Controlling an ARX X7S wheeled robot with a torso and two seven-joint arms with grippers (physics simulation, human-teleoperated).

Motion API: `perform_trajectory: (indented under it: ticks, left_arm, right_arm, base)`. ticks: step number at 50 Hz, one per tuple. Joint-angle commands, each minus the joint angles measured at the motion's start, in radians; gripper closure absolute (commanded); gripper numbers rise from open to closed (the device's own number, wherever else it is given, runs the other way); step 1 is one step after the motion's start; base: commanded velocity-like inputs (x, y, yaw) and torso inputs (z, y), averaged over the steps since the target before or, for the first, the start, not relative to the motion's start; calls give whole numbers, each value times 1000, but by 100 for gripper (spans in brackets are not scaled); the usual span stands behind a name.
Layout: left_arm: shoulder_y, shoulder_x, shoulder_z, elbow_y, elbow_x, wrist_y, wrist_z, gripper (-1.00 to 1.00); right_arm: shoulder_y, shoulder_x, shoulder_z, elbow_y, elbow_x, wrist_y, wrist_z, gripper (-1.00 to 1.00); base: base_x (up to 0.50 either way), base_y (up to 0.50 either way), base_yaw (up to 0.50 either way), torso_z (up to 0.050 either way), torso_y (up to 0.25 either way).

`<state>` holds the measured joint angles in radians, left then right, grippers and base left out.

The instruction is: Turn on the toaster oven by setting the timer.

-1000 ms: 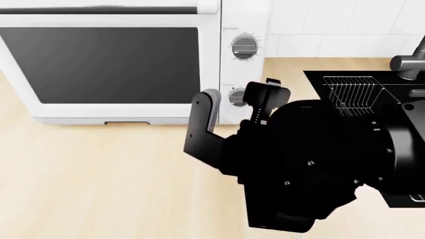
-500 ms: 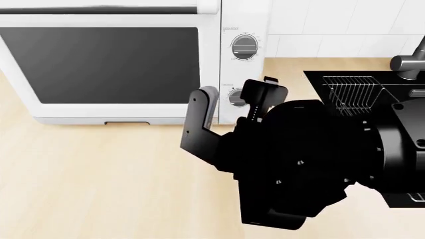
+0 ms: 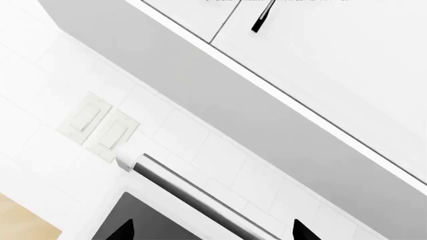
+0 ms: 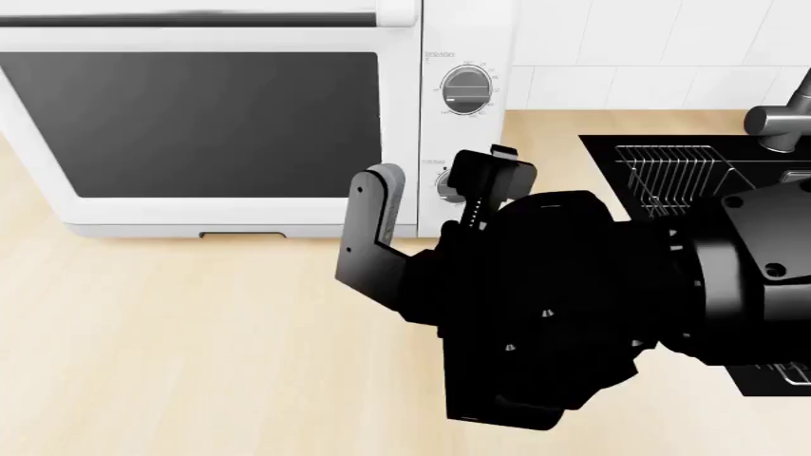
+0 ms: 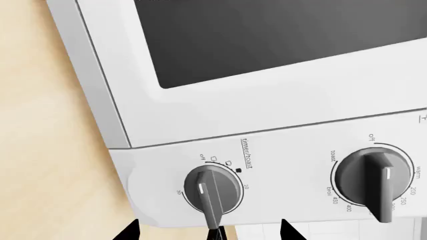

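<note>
Dark grey timer [image 5: 212, 189], the toaster oven's [image 4: 216, 114] lowest knob, sits between your right gripper's [image 4: 428, 190] spread fingers, pointer at off. You are at the approach step; next, close on it and twist. The left gripper is open.

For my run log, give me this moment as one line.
phase: approach | right gripper: open, straddling the timer, no contact visible | timer: unturned, near off | toaster oven: door closed | left gripper: aimed at wall, idle
</note>
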<state>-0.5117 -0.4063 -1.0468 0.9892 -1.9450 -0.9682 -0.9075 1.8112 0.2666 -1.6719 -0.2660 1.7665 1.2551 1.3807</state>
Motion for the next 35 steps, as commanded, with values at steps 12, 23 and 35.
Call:
perform_trajectory:
  ticks: [12, 23, 35]
  left_arm:
    - [-5, 14, -3, -3, 11, -13, 9, -100]
    - [-3, 8, -8, -2, 3, -11, 6, -100]
    - [-3, 10, -9, -3, 1, -11, 7, -100]
  right_arm:
    - [-8, -8, -30, 32, -27, -12, -16, -100]
    - [-17, -6, -45, 51, -38, -19, -23, -100]
    - [-14, -15, -52, 63, -60, -25, -42, -100]
  base:
    - [0, 0, 0, 0, 0]
    - [0, 0, 0, 0, 0]
    - [0, 0, 0, 0, 0]
